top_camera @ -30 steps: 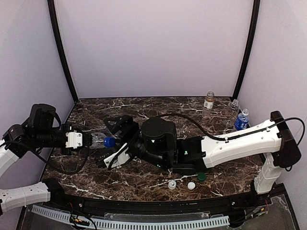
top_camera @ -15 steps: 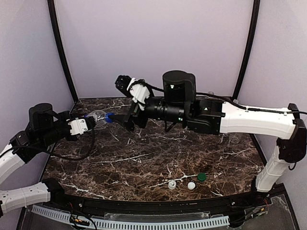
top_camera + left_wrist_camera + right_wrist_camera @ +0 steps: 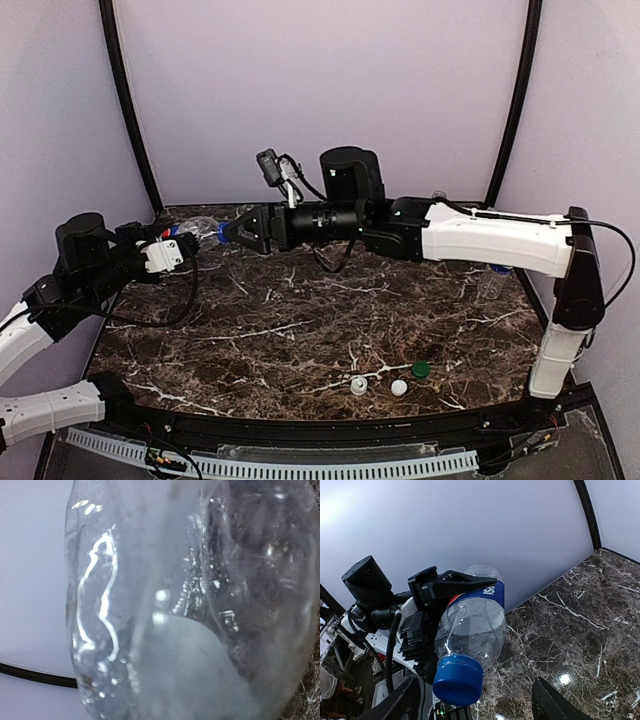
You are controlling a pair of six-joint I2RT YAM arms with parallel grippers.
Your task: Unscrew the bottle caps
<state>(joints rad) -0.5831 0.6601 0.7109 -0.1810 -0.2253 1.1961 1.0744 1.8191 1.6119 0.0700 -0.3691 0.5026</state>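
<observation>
My left gripper (image 3: 185,242) is shut on a clear bottle with a blue label (image 3: 200,234), held nearly level above the table's back left. Its blue cap (image 3: 223,232) is on and points right. In the right wrist view the left gripper's black fingers (image 3: 462,584) clamp the bottle (image 3: 472,625) at the label, and the cap (image 3: 458,679) faces the camera. My right gripper (image 3: 234,235) is open, one finger on each side of the cap (image 3: 475,702), not touching it. The left wrist view shows mostly the bottle's clear wall (image 3: 190,605). Two white caps (image 3: 358,385) (image 3: 399,387) and a green cap (image 3: 421,369) lie loose near the front.
The right arm stretches across the back of the marble table (image 3: 300,330). A clear bottle (image 3: 488,282) shows just below that arm at the right, and another bottle's top (image 3: 437,195) peeks above it. Walls close in the back and sides.
The left arm has lifted the bottle from the table's left middle to the back left. The right gripper has swung round and now faces the cap end-on, jaws spread.
</observation>
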